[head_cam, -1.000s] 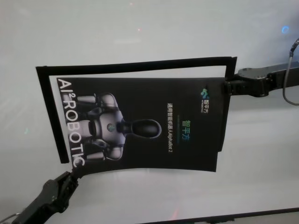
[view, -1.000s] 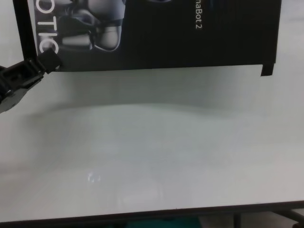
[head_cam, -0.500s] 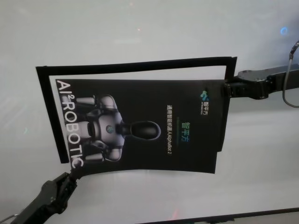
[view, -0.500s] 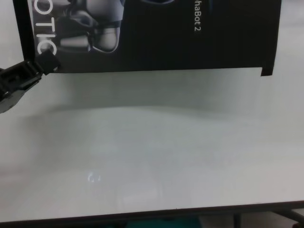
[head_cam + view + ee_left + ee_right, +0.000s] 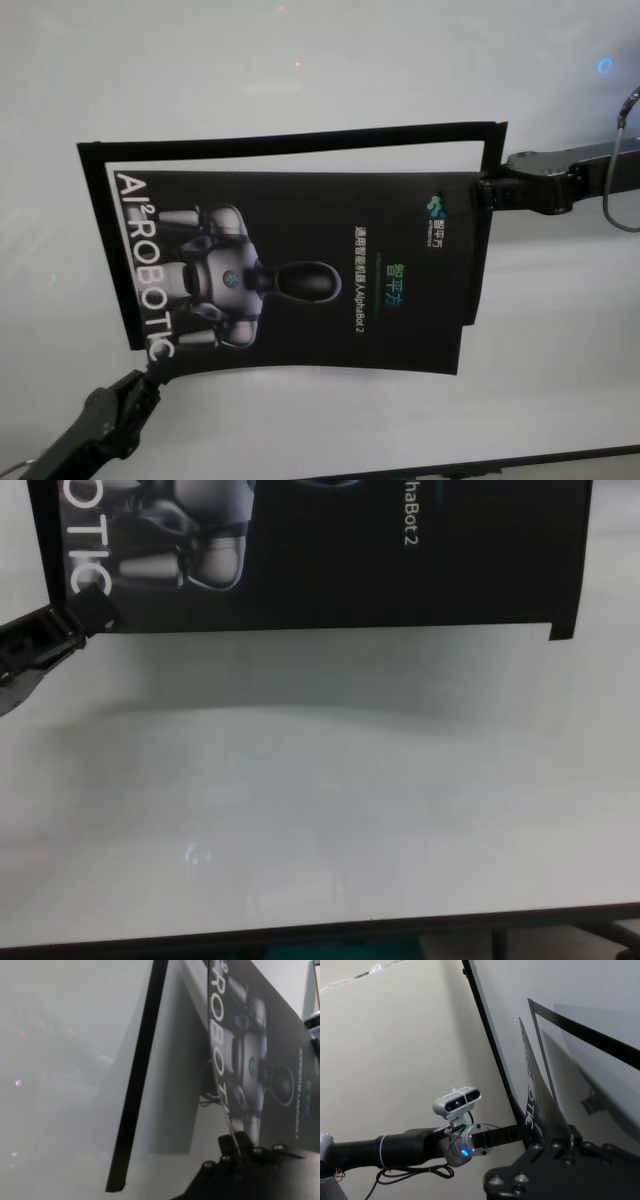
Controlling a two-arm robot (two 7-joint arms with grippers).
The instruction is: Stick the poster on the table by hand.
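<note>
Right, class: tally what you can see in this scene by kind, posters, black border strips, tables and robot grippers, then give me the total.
Poster: 1
Black border strips, far strip, left strip and right strip: 3
Table: 1
Grippers, left gripper and right gripper: 2
Total: 7

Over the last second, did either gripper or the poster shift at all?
The left gripper, shut on the poster's near left corner, drew back toward the robot and a little further left, and that corner went with it. The right gripper kept its pinch on the far right corner, hardly shifting. The black strips on the table lie as before.
</note>
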